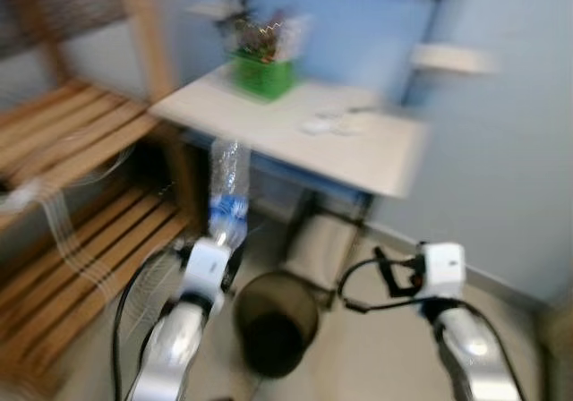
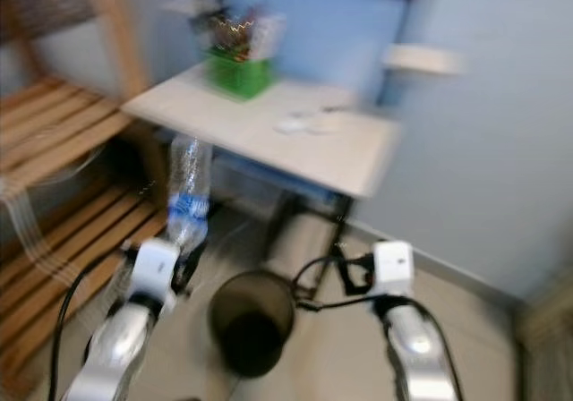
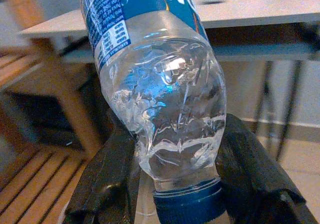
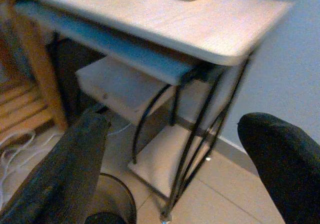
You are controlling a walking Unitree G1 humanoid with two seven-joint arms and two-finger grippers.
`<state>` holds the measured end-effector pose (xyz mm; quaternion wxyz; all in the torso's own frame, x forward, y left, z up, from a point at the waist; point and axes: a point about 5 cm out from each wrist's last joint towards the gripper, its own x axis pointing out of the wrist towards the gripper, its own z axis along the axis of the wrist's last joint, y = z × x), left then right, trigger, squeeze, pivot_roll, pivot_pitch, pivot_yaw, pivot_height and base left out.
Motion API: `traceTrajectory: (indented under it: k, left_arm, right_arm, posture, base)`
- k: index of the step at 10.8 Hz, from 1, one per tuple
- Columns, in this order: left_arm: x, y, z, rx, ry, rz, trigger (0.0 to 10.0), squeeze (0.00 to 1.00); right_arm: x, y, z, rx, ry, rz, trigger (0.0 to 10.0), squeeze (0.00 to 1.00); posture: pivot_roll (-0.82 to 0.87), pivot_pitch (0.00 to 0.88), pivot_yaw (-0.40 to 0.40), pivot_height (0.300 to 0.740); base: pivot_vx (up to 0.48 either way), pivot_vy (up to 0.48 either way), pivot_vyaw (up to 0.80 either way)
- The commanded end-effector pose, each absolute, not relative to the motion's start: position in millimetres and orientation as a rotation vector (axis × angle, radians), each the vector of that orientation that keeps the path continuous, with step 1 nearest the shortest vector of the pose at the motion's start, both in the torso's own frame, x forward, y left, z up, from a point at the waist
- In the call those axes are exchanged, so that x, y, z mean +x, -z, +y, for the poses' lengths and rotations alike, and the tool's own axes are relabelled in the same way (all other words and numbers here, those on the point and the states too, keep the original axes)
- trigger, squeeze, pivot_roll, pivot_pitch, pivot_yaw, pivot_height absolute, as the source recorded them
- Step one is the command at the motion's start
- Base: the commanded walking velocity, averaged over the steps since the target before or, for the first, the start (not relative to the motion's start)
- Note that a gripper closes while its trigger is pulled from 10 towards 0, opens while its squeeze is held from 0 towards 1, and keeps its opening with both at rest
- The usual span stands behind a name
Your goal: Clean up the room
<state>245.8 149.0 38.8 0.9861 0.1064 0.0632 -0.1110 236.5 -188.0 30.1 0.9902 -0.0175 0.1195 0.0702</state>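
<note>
One plastic bottle point(image 1: 227, 189) is in play here, and the left gripper point(image 3: 180, 184) has it. The jaws are clamped on the neck end, so the bottle stands cap-down, with its blue cap point(image 3: 189, 205) sitting between the two black fingers point(image 3: 107, 179). It's clear, a bit crumpled, with a blue label point(image 1: 228, 211) round the middle. In the head views, which are pretty blurry, the bottle pokes straight up from the left gripper, just in front of the near left edge of the tabletop point(image 1: 295, 131).

A dark round bin point(image 1: 275, 319) sits on the floor between the two arms, just right of the bottle and lower down, near the table's black metal legs point(image 4: 190, 154).

The right gripper point(image 4: 175, 169) hangs off to the right of the bin with its jaws spread wide and nothing between them. Its wrist view looks at the top and front corner of the table, with a lower shelf point(image 4: 165, 161) near the floor and the bin's rim at the edge.

On the tabletop there's a green box point(image 1: 263, 75) stuffed with bits at the far left, plus a couple of small pale things point(image 1: 336, 123) nearer the middle, too blurred to tell what. A wooden slatted shelf unit point(image 1: 76, 231) stands on the left, with white cable point(image 1: 63, 231) trailing over it.
</note>
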Motion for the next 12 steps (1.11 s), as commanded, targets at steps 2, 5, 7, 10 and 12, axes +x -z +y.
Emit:
traceTrajectory:
  k: [2,5,7,10,12]
  left_arm:
    - [249,-34,157,0.209,0.170,0.171,10.0,0.00]
    - [248,-27,153,0.188,0.201,0.209,10.0,0.00]
    - [257,-8,148,0.184,0.244,0.315,10.0,0.00]
    - [262,19,148,0.243,0.239,0.474,10.0,0.00]
    - [265,28,145,0.303,0.215,0.555,10.0,0.00]
  right_arm:
    - [240,-31,-183,-0.015,-0.150,0.245,10.0,0.00]
    - [238,-29,-184,-0.036,-0.159,0.254,10.0,0.00]
    - [234,-29,-187,-0.045,-0.168,0.264,10.0,0.00]
    - [209,-36,-205,-0.090,-0.223,0.302,10.0,0.00]
    - [190,-44,-203,-0.089,-0.219,0.315,10.0,0.00]
  posture:
    - [-0.06,0.000,-0.016,0.740]
    - [-0.06,0.000,-0.021,0.740]
    - [-0.07,0.011,-0.040,0.740]
    - [-0.16,0.123,-0.113,0.740]
    - [-0.21,0.166,-0.120,0.740]
  base:
    - [0.135,-0.403,0.36]
    - [0.000,0.000,0.00]
    - [0.000,0.000,0.00]
    - [0.000,0.000,0.00]
    - [0.000,0.000,0.00]
